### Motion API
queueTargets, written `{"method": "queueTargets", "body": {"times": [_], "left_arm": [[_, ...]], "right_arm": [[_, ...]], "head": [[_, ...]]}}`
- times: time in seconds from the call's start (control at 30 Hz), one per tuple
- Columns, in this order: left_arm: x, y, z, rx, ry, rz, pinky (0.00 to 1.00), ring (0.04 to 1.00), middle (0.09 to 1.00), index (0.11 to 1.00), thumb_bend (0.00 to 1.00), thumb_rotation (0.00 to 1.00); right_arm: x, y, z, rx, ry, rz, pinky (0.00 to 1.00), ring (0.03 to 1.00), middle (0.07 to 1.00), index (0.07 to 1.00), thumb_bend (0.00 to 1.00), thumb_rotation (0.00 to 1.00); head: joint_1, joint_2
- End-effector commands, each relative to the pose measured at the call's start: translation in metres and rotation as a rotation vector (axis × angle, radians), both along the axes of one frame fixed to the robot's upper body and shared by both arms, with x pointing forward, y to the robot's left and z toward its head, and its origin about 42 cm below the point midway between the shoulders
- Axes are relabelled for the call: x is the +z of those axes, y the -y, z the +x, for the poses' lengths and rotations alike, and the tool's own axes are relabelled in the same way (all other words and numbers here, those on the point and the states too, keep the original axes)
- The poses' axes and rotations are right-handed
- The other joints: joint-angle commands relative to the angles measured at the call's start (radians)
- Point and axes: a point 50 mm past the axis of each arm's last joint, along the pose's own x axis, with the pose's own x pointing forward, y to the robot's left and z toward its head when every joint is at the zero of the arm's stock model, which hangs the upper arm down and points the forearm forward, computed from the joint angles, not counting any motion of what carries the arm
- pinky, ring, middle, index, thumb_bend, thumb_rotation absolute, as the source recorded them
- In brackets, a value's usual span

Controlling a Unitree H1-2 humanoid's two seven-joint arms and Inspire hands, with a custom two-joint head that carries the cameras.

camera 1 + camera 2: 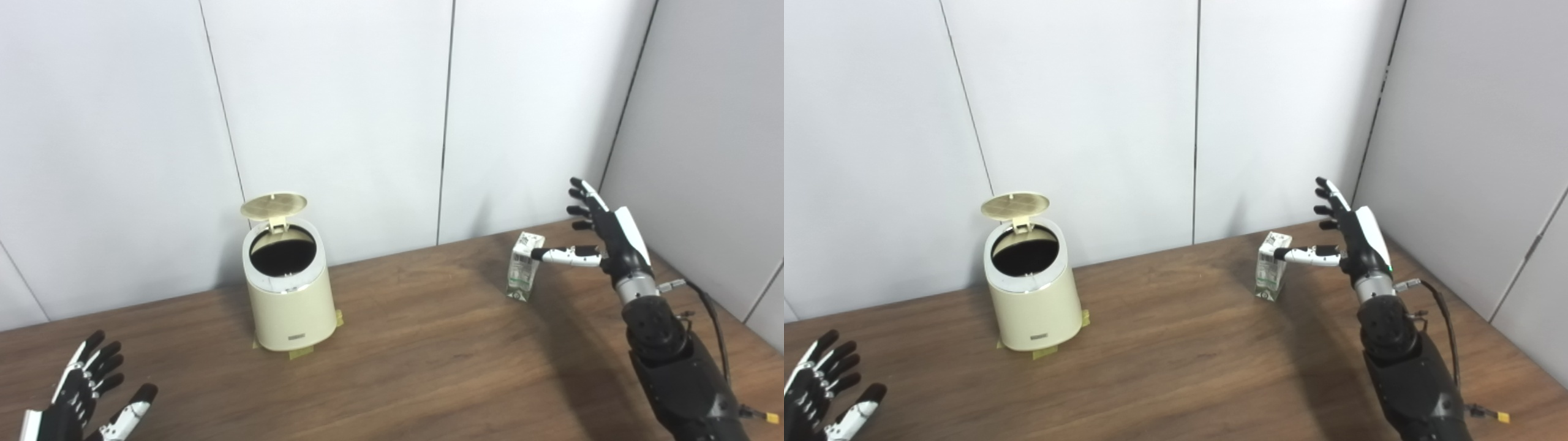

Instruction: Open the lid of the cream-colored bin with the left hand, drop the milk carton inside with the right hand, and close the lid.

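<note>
Bin open, carton not yet held.
Cream bin (293,300), lid (273,206) raised, stands centre-left; right hand (603,229), fingers spread, thumb at the milk carton (523,267); left hand (92,392) splayed, empty, lower left.

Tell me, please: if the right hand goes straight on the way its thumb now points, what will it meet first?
Most likely the milk carton. The right hand is open, and its thumb tip looks at or almost on the carton's upper edge. Real contact cannot be confirmed, since depth is unclear.

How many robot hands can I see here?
2: the left hand is open, low at the brown wooden table's near-left corner; the right hand is open beside the small white-and-green milk carton.
</note>
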Motion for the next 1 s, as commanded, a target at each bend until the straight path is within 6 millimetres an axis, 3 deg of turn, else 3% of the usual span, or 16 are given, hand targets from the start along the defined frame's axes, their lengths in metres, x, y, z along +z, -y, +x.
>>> {"method": "queueTargets", "body": {"times": [0.0,0.27,0.47,0.57,0.73,0.97], "left_arm": [[0.005,-0.002,0.000,0.004,0.025,0.032,0.81,0.859,0.869,0.933,0.70,0.34],[0.009,0.000,-0.001,0.010,0.017,0.036,0.80,0.843,0.863,0.931,0.69,0.32],[0.011,0.000,-0.002,0.010,0.014,0.033,0.76,0.828,0.854,0.924,0.70,0.32],[0.013,0.000,-0.003,0.010,0.013,0.030,0.76,0.831,0.857,0.924,0.69,0.30],[0.014,-0.001,-0.005,0.014,0.011,0.045,0.75,0.822,0.856,0.921,0.68,0.30],[0.014,-0.002,-0.006,0.001,0.008,0.038,0.76,0.832,0.856,0.923,0.65,0.22]], "right_arm": [[0.030,0.009,0.010,0.032,0.060,-0.018,0.78,0.873,0.905,0.930,0.93,0.26],[0.022,0.007,0.013,0.060,-0.010,0.021,0.77,0.893,0.940,0.932,0.84,0.13],[0.014,-0.004,0.021,0.043,-0.038,0.020,0.74,0.860,0.916,0.896,0.86,0.17],[0.007,-0.009,0.027,0.034,-0.039,-0.009,0.71,0.819,0.868,0.862,0.89,0.23],[0.001,-0.019,0.032,0.025,-0.029,-0.012,0.66,0.769,0.825,0.834,0.90,0.25],[-0.008,-0.029,0.037,-0.004,0.003,-0.033,0.54,0.623,0.690,0.729,0.86,0.14]], "head": [[0.000,0.000],[0.002,0.008],[0.002,0.012],[0.002,0.015],[-0.004,0.019],[-0.002,0.026]]}}
